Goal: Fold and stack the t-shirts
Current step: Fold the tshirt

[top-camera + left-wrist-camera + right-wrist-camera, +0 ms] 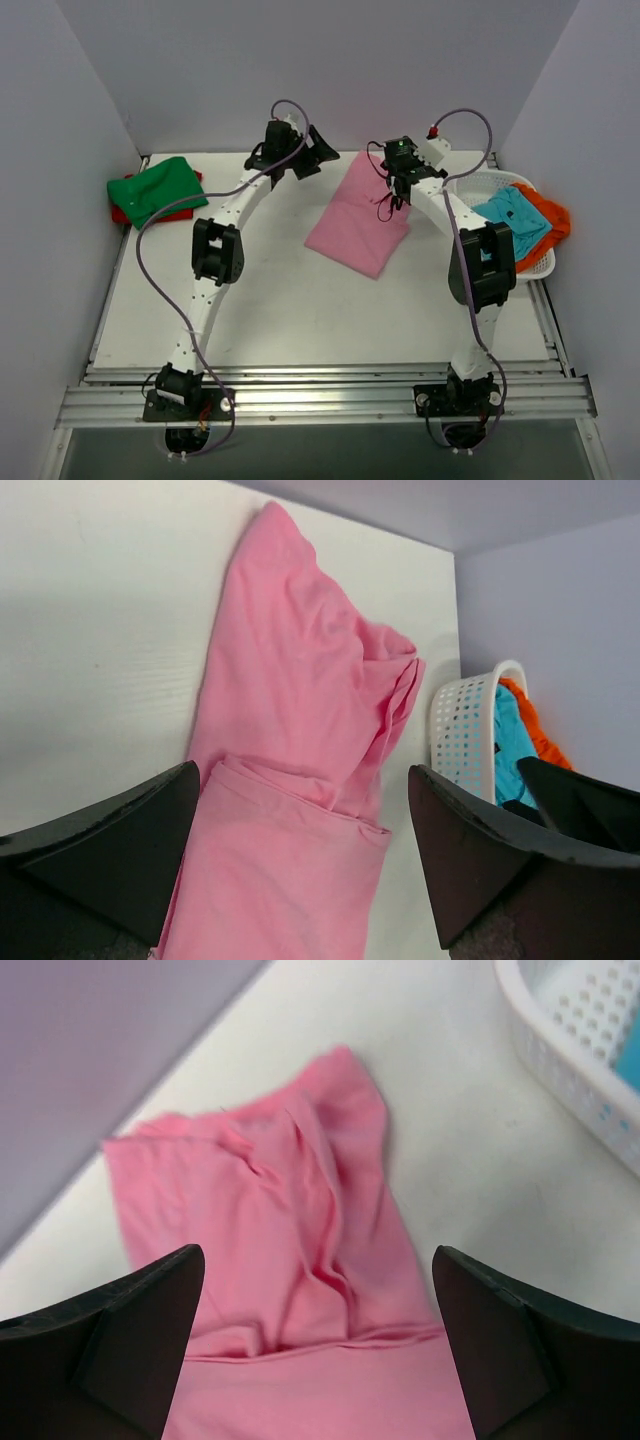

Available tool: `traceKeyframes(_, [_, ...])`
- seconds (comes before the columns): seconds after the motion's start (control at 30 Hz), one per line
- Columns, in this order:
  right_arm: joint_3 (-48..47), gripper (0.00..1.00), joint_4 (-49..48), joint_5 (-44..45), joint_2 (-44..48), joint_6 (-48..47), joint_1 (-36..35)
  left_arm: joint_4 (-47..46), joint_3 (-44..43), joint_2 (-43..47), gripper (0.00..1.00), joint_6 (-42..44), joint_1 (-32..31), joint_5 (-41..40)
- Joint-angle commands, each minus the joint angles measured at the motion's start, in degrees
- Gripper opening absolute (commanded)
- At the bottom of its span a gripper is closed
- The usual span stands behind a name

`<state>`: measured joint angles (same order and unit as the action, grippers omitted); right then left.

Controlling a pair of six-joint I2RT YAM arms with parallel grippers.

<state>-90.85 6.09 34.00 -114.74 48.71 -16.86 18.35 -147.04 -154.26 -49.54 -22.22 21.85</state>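
left end effector (302, 775): jaws wide apart, nothing held. right end effector (318, 1255): same, apart and empty. Both sit near the far end of the pink t-shirt (358, 222), which lies folded on the table (270, 310), right of centre. green t-shirt (155, 187) lies on the red t-shirt (122, 213), far left. teal t-shirt (508, 222) and orange t-shirt (553, 218) are in the basket (478, 186), right side.

My gripper (315, 1258): jaws spread wide, nothing clamped. Below it the pink shirt (290, 1250) lies rumpled and part-folded on the white table (470, 1170). White mesh basket (575, 1055) sits top right, apart from the shirt. Grey wall (90, 1030) top left.
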Motion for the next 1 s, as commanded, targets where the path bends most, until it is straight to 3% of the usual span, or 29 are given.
traceKeyframes(0.0, [-5.13, 0.93, 7.80, 5.11, 2.23, -2.65, -0.10, -2.18, -1.59, 5.70, 0.94, -0.83, 2.88, 3.11])
traceKeyframes(0.13, [-0.05, 0.93, 6.84, 3.54, 8.73, -2.92, -0.28, -2.70, 9.90, 13.87, 0.94, 0.76, 5.16, 3.21])
traceKeyframes(0.27, [12.60, 0.93, 2.11, -1.03, 18.90, -0.38, -2.72, -6.99, 32.03, 26.70, 0.94, 2.61, 5.26, -2.94])
traceKeyframes(0.3, [18.19, 0.93, 1.39, -1.39, 20.76, 0.41, -3.61, -11.36, 42.70, 32.12, 0.94, 1.74, 5.34, -3.82])
traceKeyframes(0.4, [30.14, 0.93, -2.47, -2.09, 27.62, 3.66, -7.55, -20.59, 61.09, 40.93, 0.94, -1.42, 5.25, -7.95])
traceKeyframes(0.5, [42.45, 0.93, -8.44, -4.55, 34.13, 7.00, -11.07, -23.97, 72.55, 45.87, 0.94, -3.19, 4.73, -11.11])
traceKeyframes(0.73, [58.14, 0.93, -16.54, -7.46, 43.01, 13.59, -17.13, -32.49, 85.77, 45.98, 0.94, -6.89, 2.62, -11.65])
traceKeyframes(0.97, [60.96, 0.93, -23.55, -8.15, 35.91, 16.24, -18.82, -34.96, 84.56, 41.15, 0.95, -8.38, -2.30, -12.62])
